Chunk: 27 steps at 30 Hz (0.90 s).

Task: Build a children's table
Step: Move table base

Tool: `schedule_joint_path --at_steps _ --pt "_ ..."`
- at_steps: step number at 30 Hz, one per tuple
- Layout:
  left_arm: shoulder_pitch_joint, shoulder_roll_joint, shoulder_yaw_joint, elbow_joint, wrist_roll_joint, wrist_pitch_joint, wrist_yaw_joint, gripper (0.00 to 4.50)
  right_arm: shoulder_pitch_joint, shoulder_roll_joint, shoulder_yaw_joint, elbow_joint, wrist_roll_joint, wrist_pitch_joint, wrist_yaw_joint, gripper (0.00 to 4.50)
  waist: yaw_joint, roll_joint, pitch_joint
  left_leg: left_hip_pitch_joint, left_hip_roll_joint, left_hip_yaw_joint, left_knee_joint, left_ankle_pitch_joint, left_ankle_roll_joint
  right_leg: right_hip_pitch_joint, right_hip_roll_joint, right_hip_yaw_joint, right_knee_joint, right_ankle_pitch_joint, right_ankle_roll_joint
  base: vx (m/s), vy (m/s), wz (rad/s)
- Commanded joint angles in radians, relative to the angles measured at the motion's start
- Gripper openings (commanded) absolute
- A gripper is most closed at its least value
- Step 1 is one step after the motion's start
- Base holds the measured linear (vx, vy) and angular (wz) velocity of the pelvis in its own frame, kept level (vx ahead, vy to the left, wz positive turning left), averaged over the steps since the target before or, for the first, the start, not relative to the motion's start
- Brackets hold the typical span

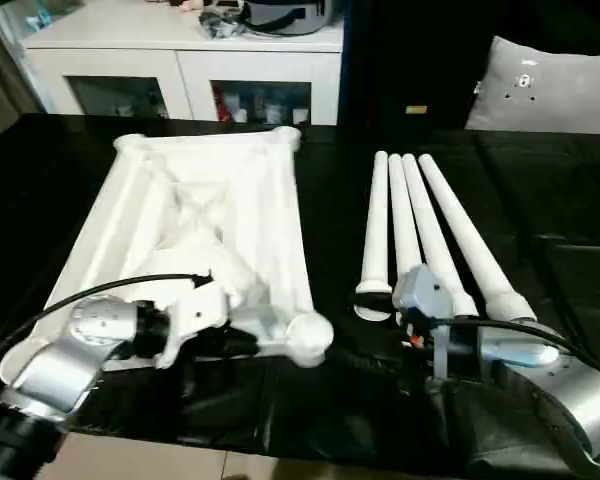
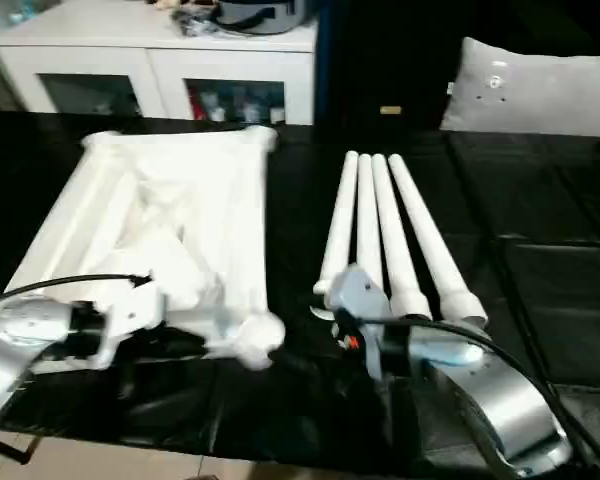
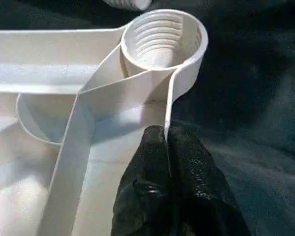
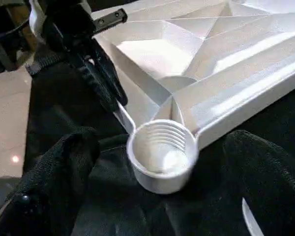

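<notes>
Left hand (image 3: pixel 167 147) is clamped together on the thin edge wall of the table top (image 1: pixel 210 220), just beside the near threaded corner socket (image 3: pixel 162 39). Right hand (image 4: pixel 162 196) is held wide apart, its fingers (image 4: pixel 64 167) flanking that same socket without touching. Top is laid ribbed side up on the black bench (image 1: pixel 330 400). Four legs (image 1: pixel 420 230) are laid side by side to its right.
</notes>
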Motion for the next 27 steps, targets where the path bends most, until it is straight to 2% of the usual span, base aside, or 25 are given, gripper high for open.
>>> schedule_joint_path --at_steps 1,2,3,5,7,10,11,12,13,14,15,16,17,18,19,20,21,22,23,25,26,27 --pt "-0.037 -0.005 0.012 0.043 0.038 -0.039 0.052 0.01 -0.025 0.019 -0.022 0.012 -0.015 0.014 -0.038 4.50 0.006 -0.008 -0.050 -0.004 0.098 -0.034 -0.096 -0.076 0.051 0.041 -0.104 0.061 -0.078 -0.057 -0.271 0.000 0.000 0.00" --pt "-0.041 -0.008 0.011 0.050 0.044 -0.046 0.056 0.01 -0.028 0.025 -0.024 0.015 -0.016 0.018 -0.047 4.50 0.005 -0.008 -0.050 -0.004 0.098 -0.033 -0.096 -0.078 0.048 0.041 -0.104 0.060 -0.078 -0.062 -0.269 0.000 0.000 0.00" --pt "-0.054 -0.020 0.010 0.074 0.047 -0.058 0.060 0.01 -0.051 0.066 -0.047 0.042 0.000 0.026 -0.086 4.50 0.002 -0.020 -0.050 -0.005 0.099 -0.032 -0.097 -0.077 0.047 0.043 -0.104 0.061 -0.078 -0.062 -0.268 0.000 0.000 0.00" --pt "-0.061 -0.026 0.011 0.086 0.043 -0.064 0.057 0.01 -0.068 0.104 -0.070 0.059 0.024 0.033 -0.113 4.50 0.004 -0.013 -0.050 0.001 0.099 -0.031 -0.097 -0.085 0.036 0.037 -0.105 0.060 -0.078 -0.093 -0.266 0.000 0.000 0.00" --pt "-0.067 -0.027 0.017 0.095 0.030 -0.082 0.035 0.45 -0.102 0.156 -0.088 0.079 0.022 0.030 -0.167 4.50 0.002 -0.014 -0.052 0.000 0.098 -0.031 -0.098 -0.072 0.030 0.036 -0.104 0.060 -0.073 -0.057 -0.271 0.000 0.000 0.00" --pt "-0.057 -0.013 0.031 0.067 0.011 -0.059 0.006 0.63 -0.169 0.204 -0.093 0.146 -0.070 0.033 -0.301 4.50 0.001 -0.012 -0.055 0.003 0.096 -0.029 -0.095 -0.026 0.020 0.034 -0.101 0.059 -0.064 0.029 -0.280 0.000 0.000 0.00" --pt "-0.051 -0.009 0.040 0.052 0.000 -0.051 0.004 0.69 -0.200 0.223 -0.093 0.181 -0.115 0.024 -0.362 4.50 0.001 -0.007 -0.055 0.004 0.095 -0.027 -0.096 -0.021 0.004 0.030 -0.099 0.057 -0.063 0.035 -0.280 0.000 0.000 0.00" --pt "-0.047 -0.006 0.047 0.041 -0.008 -0.046 0.003 0.69 -0.225 0.234 -0.090 0.203 -0.150 0.041 -0.412 4.50 0.000 -0.008 -0.056 0.004 0.092 -0.027 -0.096 -0.025 -0.001 0.031 -0.098 0.057 -0.062 0.037 -0.282 0.000 0.000 0.00" --pt "-0.046 -0.006 0.049 0.039 -0.010 -0.045 0.003 0.88 -0.229 0.236 -0.089 0.207 -0.157 0.044 -0.422 4.50 0.000 -0.008 -0.057 0.003 0.091 -0.025 -0.095 -0.018 -0.011 0.035 -0.097 0.058 -0.060 0.064 -0.281 0.000 0.000 0.00" --pt "-0.040 -0.003 0.061 0.023 -0.027 -0.028 0.001 0.97 -0.271 0.242 -0.075 0.239 -0.181 0.126 -0.453 4.50 0.003 0.001 -0.057 0.005 0.090 -0.025 -0.093 -0.019 -0.014 0.034 -0.097 0.058 -0.060 0.070 -0.281 0.000 0.000 0.00" --pt "-0.040 -0.003 0.061 0.023 -0.027 -0.028 0.001 1.02 -0.271 0.242 -0.075 0.239 -0.181 0.126 -0.453 4.50 -0.001 -0.003 -0.057 0.004 0.088 -0.026 -0.094 -0.017 -0.015 0.036 -0.095 0.057 -0.058 0.076 -0.283 0.000 0.000 0.00" --pt "-0.032 -0.004 0.082 -0.004 -0.051 -0.003 0.011 1.03 -0.321 0.263 -0.076 0.283 -0.180 0.202 -0.479 4.50 0.002 -0.002 -0.058 0.006 0.090 -0.024 -0.093 -0.020 -0.017 0.037 -0.096 0.058 -0.058 0.083 -0.282 0.000 0.000 0.00" --pt "-0.023 -0.007 0.105 -0.041 -0.076 0.035 0.027 1.15 -0.379 0.292 -0.088 0.336 -0.166 0.273 -0.504 4.50 0.001 -0.003 -0.057 0.001 0.088 -0.027 -0.095 -0.020 -0.020 0.041 -0.096 0.057 -0.057 0.080 -0.285 0.000 0.000 0.00" --pt "-0.018 -0.008 0.121 -0.066 -0.092 0.062 0.038 1.29 -0.418 0.315 -0.098 0.374 -0.156 0.312 -0.522 4.50 -0.002 -0.001 -0.059 0.006 0.089 -0.026 -0.093 -0.028 -0.028 0.038 -0.097 0.057 -0.055 0.076 -0.292 0.000 0.000 0.00" --pt "-0.013 -0.010 0.132 -0.087 -0.103 0.081 0.048 1.29 -0.448 0.333 -0.109 0.406 -0.154 0.335 -0.544 4.50 -0.006 -0.003 -0.056 -0.002 0.087 -0.029 -0.096 -0.041 -0.035 0.042 -0.097 0.057 -0.057 0.048 -0.295 0.000 0.000 0.00" --pt "-0.013 -0.011 0.138 -0.100 -0.108 0.102 0.059 1.46 -0.465 0.340 -0.112 0.428 -0.159 0.349 -0.556 4.50 -0.005 -0.005 -0.058 0.001 0.088 -0.024 -0.093 -0.039 -0.038 0.039 -0.098 0.060 -0.057 0.051 -0.294 0.000 0.000 0.00" --pt "-0.012 -0.013 0.143 -0.110 -0.112 0.119 0.067 1.46 -0.479 0.346 -0.114 0.446 -0.162 0.360 -0.567 4.50 -0.004 -0.013 -0.056 0.000 0.089 -0.021 -0.093 -0.031 -0.036 0.040 -0.096 0.061 -0.059 0.058 -0.290 0.000 0.000 0.00" --pt "-0.011 -0.016 0.154 -0.140 -0.126 0.160 0.084 1.51 -0.512 0.354 -0.110 0.490 -0.178 0.386 -0.584 4.50 -0.004 -0.014 -0.058 0.001 0.087 -0.020 -0.092 -0.011 -0.035 0.039 -0.096 0.060 -0.053 0.066 -0.296 0.000 0.000 0.00" --pt "-0.011 -0.018 0.161 -0.161 -0.137 0.186 0.093 1.62 -0.533 0.362 -0.108 0.520 -0.194 0.401 -0.595 4.50 0.000 -0.010 -0.058 0.002 0.087 -0.016 -0.091 0.000 -0.034 0.038 -0.095 0.059 -0.057 0.069 -0.290 0.000 0.000 0.00" --pt "-0.006 -0.018 0.164 -0.190 -0.147 0.214 0.101 1.79 -0.548 0.375 -0.119 0.548 -0.200 0.406 -0.609 4.50 0.005 -0.011 -0.057 0.001 0.088 -0.014 -0.092 0.002 -0.030 0.036 -0.093 0.060 -0.057 0.079 -0.280 0.000 0.000 0.00" --pt "-0.006 -0.018 0.164 -0.190 -0.147 0.214 0.101 1.89 -0.548 0.375 -0.119 0.548 -0.200 0.406 -0.609 4.50 0.006 -0.014 -0.059 -0.002 0.088 -0.016 -0.093 0.015 -0.030 0.040 -0.094 0.058 -0.052 0.096 -0.280 0.000 0.000 0.00" --pt "0.008 -0.019 0.163 -0.247 -0.166 0.262 0.109 1.89 -0.559 0.394 -0.128 0.588 -0.213 0.398 -0.628 4.50 0.007 -0.020 -0.060 -0.003 0.090 -0.015 -0.093 0.027 -0.028 0.039 -0.095 0.058 -0.051 0.112 -0.280 0.000 0.000 0.00"
